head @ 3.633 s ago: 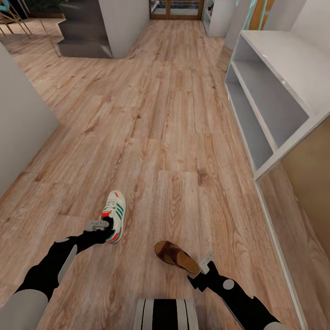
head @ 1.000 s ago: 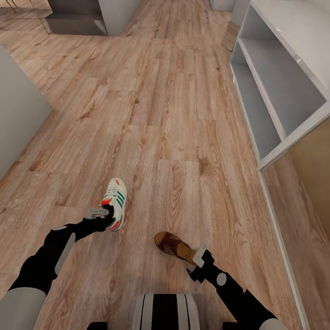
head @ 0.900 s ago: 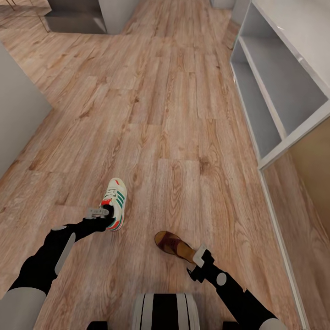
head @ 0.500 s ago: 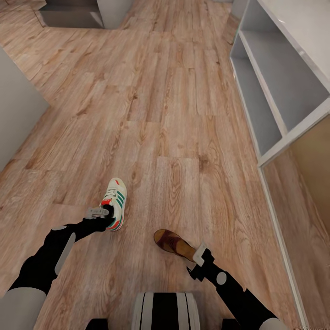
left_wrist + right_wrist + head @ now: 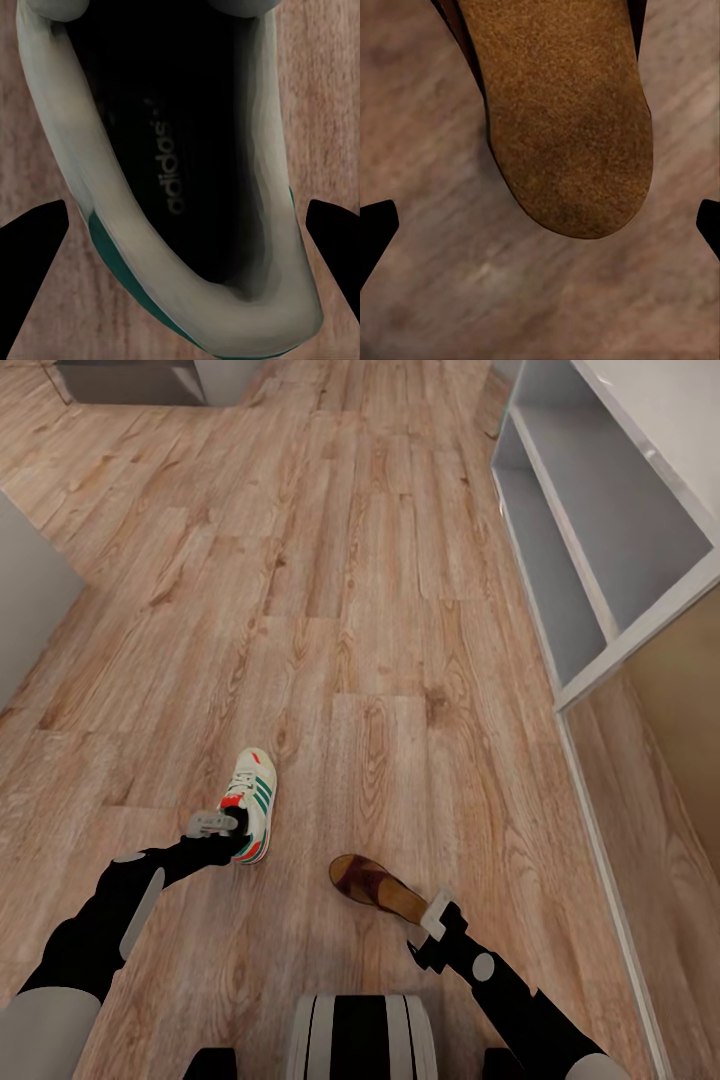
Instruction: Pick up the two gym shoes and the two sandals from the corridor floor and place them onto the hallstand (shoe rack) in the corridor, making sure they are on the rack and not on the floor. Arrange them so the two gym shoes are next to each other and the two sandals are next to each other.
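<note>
Left gripper [image 5: 228, 822] at one gym shoe's [image 5: 253, 800] heel, right gripper [image 5: 428, 928] at one sandal's [image 5: 377, 889] heel; grips unclear, both left of hallstand [image 5: 610, 530].

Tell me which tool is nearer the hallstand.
Right. The right tool, at the sandal's heel, sits closer to the hallstand than the left tool at the gym shoe.

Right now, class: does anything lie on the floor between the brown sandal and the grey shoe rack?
Nothing visible does. Between the brown leather sandal and the light grey shoe rack lies wood-plank floor; the white sneaker with green stripes sits on the opposite side, by the left gripper.
</note>
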{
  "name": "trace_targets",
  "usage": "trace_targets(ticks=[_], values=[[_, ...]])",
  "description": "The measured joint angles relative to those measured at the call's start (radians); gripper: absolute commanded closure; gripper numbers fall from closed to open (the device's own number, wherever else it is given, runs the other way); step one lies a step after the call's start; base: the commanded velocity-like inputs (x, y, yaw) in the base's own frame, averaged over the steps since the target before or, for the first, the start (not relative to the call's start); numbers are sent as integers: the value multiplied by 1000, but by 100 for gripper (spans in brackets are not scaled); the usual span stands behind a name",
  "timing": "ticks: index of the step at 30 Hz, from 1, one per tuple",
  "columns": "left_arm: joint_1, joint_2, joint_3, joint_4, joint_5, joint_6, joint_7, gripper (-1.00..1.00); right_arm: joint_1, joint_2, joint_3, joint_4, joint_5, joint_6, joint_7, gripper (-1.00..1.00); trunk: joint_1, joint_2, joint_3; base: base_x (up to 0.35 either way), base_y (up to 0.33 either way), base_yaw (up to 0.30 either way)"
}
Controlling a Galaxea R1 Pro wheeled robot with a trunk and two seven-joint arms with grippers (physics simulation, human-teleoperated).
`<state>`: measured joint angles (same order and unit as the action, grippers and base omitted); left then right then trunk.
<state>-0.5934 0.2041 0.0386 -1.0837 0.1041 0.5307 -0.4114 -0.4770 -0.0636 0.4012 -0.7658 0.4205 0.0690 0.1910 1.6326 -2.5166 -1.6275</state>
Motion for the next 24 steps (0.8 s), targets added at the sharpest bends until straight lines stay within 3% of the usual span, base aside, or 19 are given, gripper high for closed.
trace_targets(ticks=[24], values=[[0,0,1,-2,-1,-1,0,100,0,-2,0,-27,0,0,-2,-100,0,0,-2,33,0,0]])
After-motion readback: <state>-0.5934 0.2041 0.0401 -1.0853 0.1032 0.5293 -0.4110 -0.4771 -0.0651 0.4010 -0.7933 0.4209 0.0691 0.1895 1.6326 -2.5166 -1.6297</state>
